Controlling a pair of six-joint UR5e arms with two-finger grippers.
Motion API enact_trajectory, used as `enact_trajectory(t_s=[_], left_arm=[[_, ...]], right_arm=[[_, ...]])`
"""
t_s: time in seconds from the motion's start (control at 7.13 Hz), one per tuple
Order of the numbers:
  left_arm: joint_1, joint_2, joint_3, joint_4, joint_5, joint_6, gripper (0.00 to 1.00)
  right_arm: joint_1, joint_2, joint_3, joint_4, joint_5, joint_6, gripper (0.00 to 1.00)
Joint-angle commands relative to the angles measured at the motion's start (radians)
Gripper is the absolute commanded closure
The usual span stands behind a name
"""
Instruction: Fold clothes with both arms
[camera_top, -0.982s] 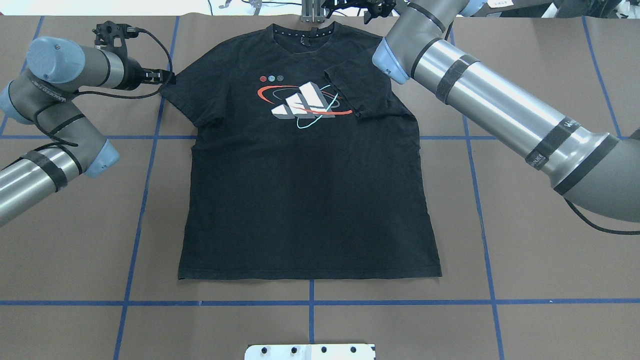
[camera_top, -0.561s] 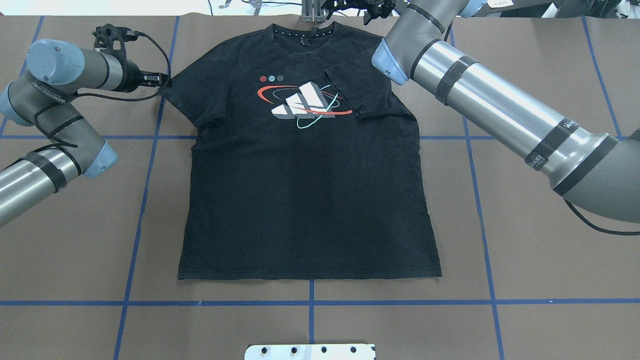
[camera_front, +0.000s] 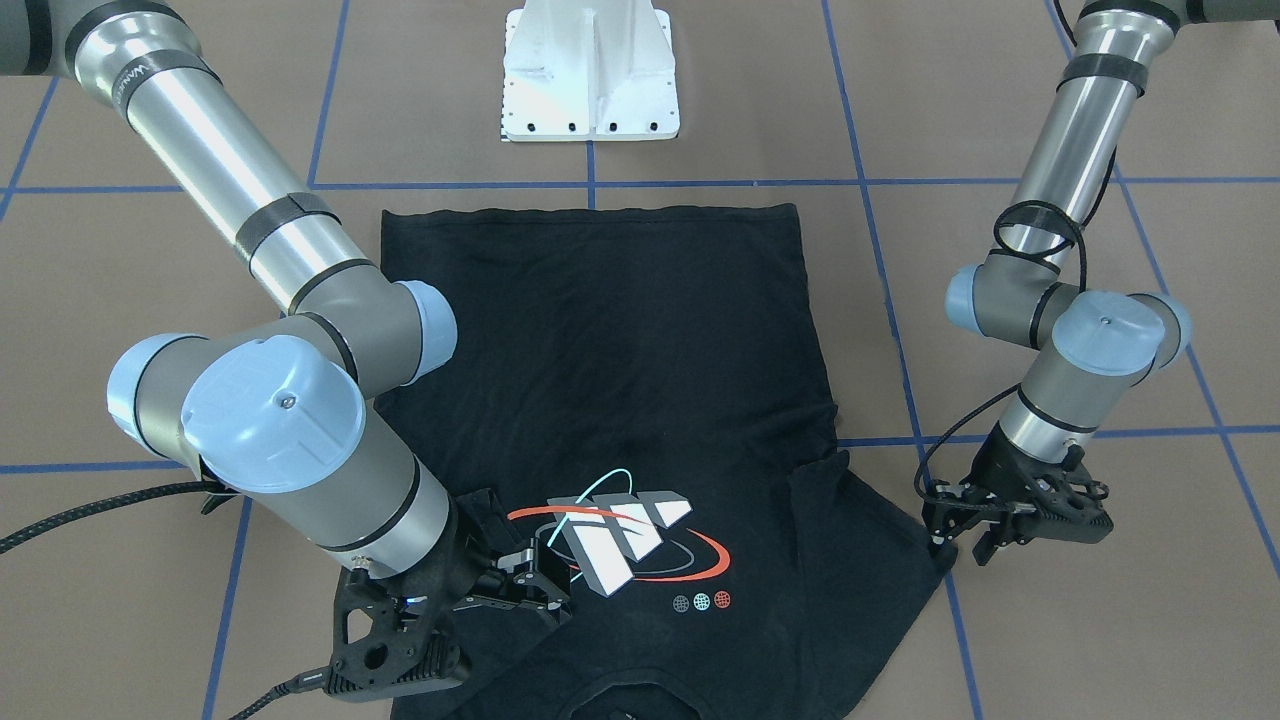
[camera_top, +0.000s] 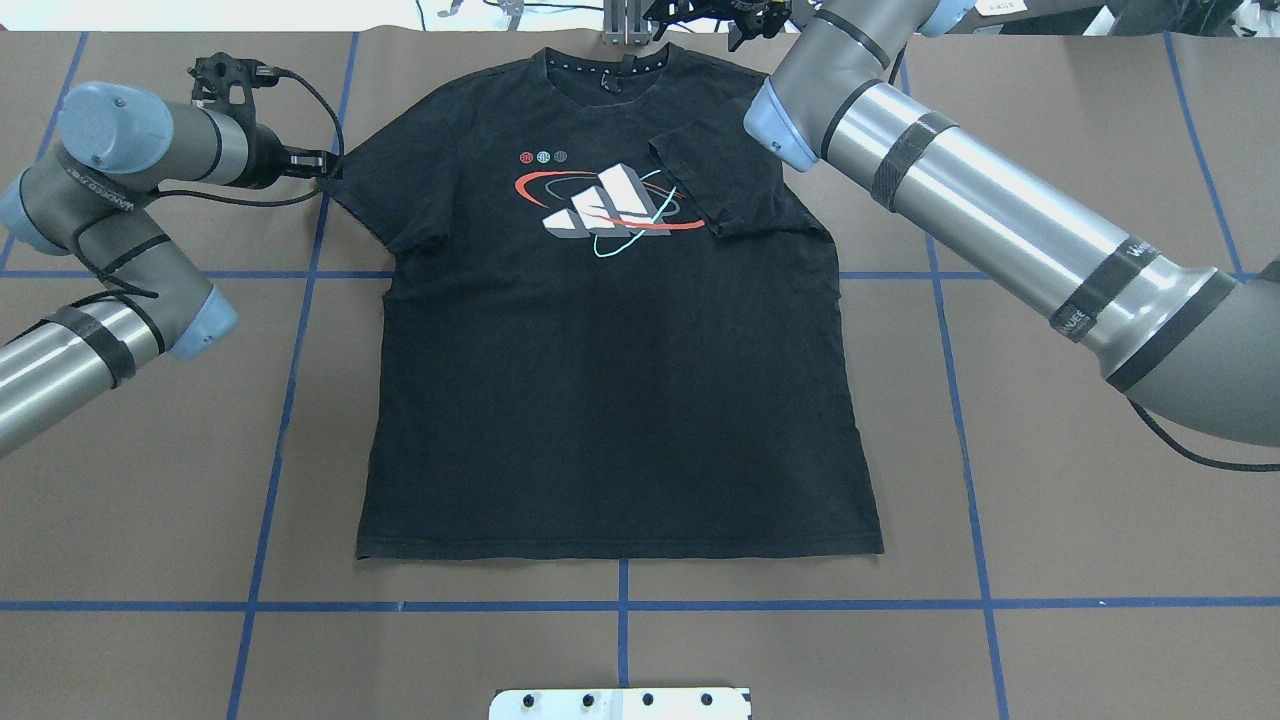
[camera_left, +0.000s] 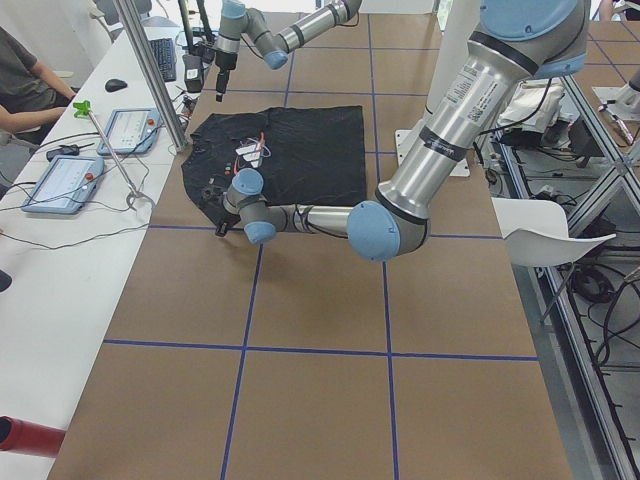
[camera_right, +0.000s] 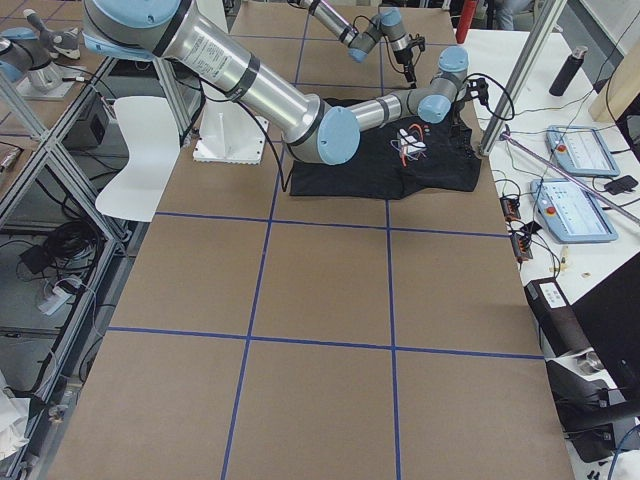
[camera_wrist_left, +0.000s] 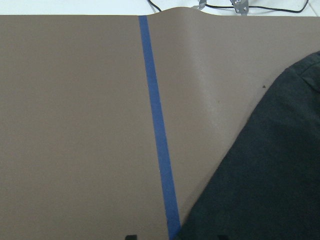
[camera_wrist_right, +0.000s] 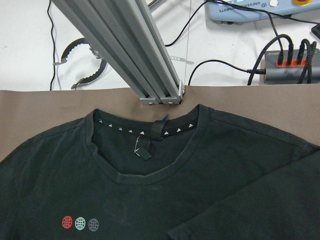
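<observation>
The black T-shirt (camera_top: 620, 400) lies flat on the brown table, logo (camera_top: 605, 210) up, collar (camera_wrist_right: 150, 132) at the far edge. One sleeve (camera_top: 700, 185) is folded in over the chest beside the logo. The other sleeve (camera_top: 385, 195) lies spread out. My left gripper (camera_top: 328, 163) is low at that sleeve's tip (camera_front: 925, 560). In the left wrist view its two fingertips (camera_wrist_left: 131, 237) stand apart on either side of the sleeve edge (camera_wrist_left: 260, 180), so it is open. My right gripper (camera_front: 540, 585) hovers open and empty over the shirt near the collar.
The white base pedestal (camera_front: 590, 80) stands at the near edge behind the hem. An aluminium post (camera_wrist_right: 145, 65) rises just beyond the collar. A white bench with tablets (camera_left: 70, 180) and cables runs along the far edge. Blue tape lines (camera_top: 290, 350) cross the brown table.
My left gripper has drawn back a little to the left along the sleeve tip. The right arm has not moved. The shirt lies as before.
</observation>
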Motion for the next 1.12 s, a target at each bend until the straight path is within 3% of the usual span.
enact_trajectory(t_s=[0.0, 0.42, 0.98], left_arm=[[0.005, -0.002, 0.006, 0.0, -0.001, -0.001, 0.41], [0.007, -0.002, 0.006, 0.0, -0.002, -0.001, 0.54], [0.008, -0.003, 0.006, 0.0, -0.002, -0.001, 0.58]], right_arm=[[0.0, 0.0, 0.001, 0.0, -0.002, 0.0, 0.01], [0.0, 0.0, 0.0, 0.0, -0.005, 0.0, 0.01], [0.0, 0.0, 0.001, 0.0, -0.005, 0.0, 0.01]])
